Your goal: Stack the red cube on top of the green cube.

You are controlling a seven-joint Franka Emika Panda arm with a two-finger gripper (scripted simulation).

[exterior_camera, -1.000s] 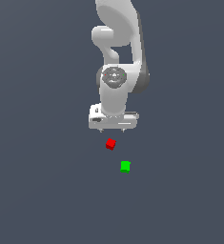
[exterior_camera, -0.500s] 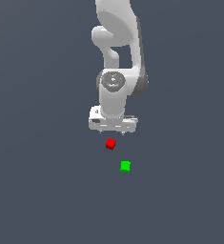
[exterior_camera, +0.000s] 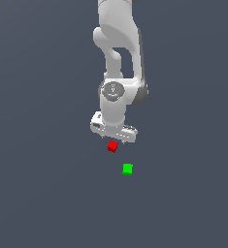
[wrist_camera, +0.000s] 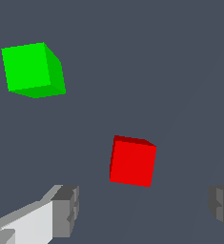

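The red cube (exterior_camera: 112,146) lies on the dark grey floor just below my white gripper (exterior_camera: 113,136), which hangs right above it. In the wrist view the red cube (wrist_camera: 132,161) sits ahead of my two grey fingertips (wrist_camera: 66,209), which stand wide apart with nothing between them; the gripper (wrist_camera: 144,208) is open. The green cube (exterior_camera: 127,169) rests on the floor a short way from the red one, toward the exterior view's right and nearer the camera. It shows apart from the red cube in the wrist view too, green cube (wrist_camera: 32,70).
The white arm (exterior_camera: 118,58) rises from the gripper to the upper edge of the exterior view. Plain dark grey floor (exterior_camera: 47,193) surrounds both cubes.
The gripper has sunk lower toward the red cube and the wrist has turned a little. Both cubes stay where they were.
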